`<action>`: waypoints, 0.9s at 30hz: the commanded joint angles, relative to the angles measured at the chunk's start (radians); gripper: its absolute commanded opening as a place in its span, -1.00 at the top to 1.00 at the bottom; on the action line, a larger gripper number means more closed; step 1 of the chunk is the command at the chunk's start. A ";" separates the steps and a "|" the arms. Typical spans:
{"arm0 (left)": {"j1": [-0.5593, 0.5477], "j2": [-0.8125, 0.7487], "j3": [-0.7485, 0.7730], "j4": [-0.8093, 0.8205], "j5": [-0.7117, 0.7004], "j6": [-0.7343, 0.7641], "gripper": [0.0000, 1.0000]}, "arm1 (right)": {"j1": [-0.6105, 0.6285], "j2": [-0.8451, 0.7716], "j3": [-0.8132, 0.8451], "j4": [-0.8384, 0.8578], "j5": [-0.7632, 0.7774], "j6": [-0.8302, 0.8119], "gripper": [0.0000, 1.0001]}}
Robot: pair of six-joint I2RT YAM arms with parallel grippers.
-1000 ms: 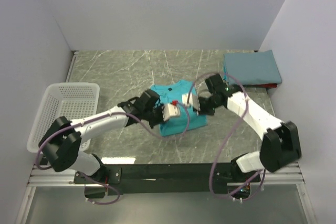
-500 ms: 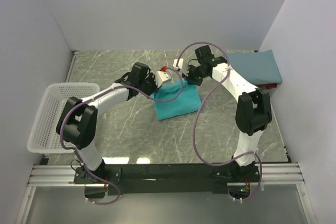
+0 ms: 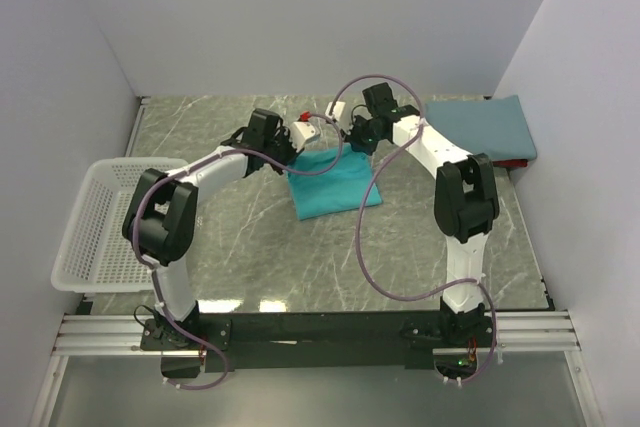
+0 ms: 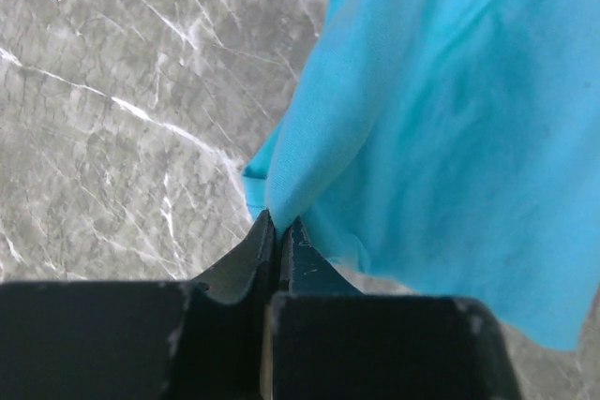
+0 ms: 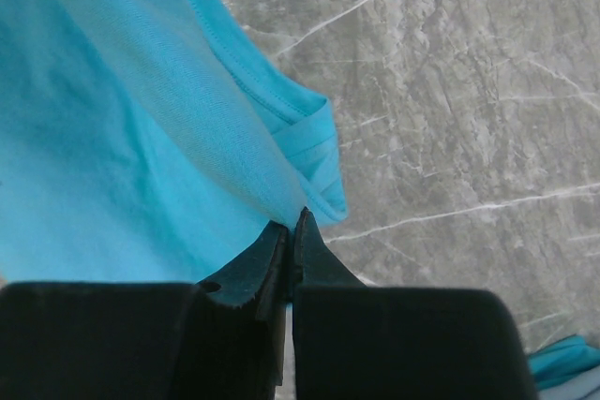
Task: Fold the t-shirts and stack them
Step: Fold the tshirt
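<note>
Now the left claw (image 4: 278,229) and right claw (image 5: 291,224) each clench an edge of the bright teal cloth t-shirt (image 3: 335,185), mid grey marbled worktop (image 3: 250,247); they should travel together, keeping it taut and level.

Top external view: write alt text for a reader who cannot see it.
Two robot arms reach in from the near edge, the left arm's fingers and right arm's fingers shut on the far edge of a teal t-shirt at mid-table. A folded slate-blue t-shirt lies at the far right corner; a white mesh basket sits at left.
</note>
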 commanded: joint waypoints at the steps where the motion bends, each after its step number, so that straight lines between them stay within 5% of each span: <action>1: 0.009 0.018 0.062 0.038 -0.032 -0.026 0.99 | -0.005 0.023 0.061 0.060 0.022 0.043 1.00; 27: 0.013 0.040 0.051 0.147 -0.226 -0.100 0.99 | 0.022 0.107 0.128 0.187 0.140 0.186 1.00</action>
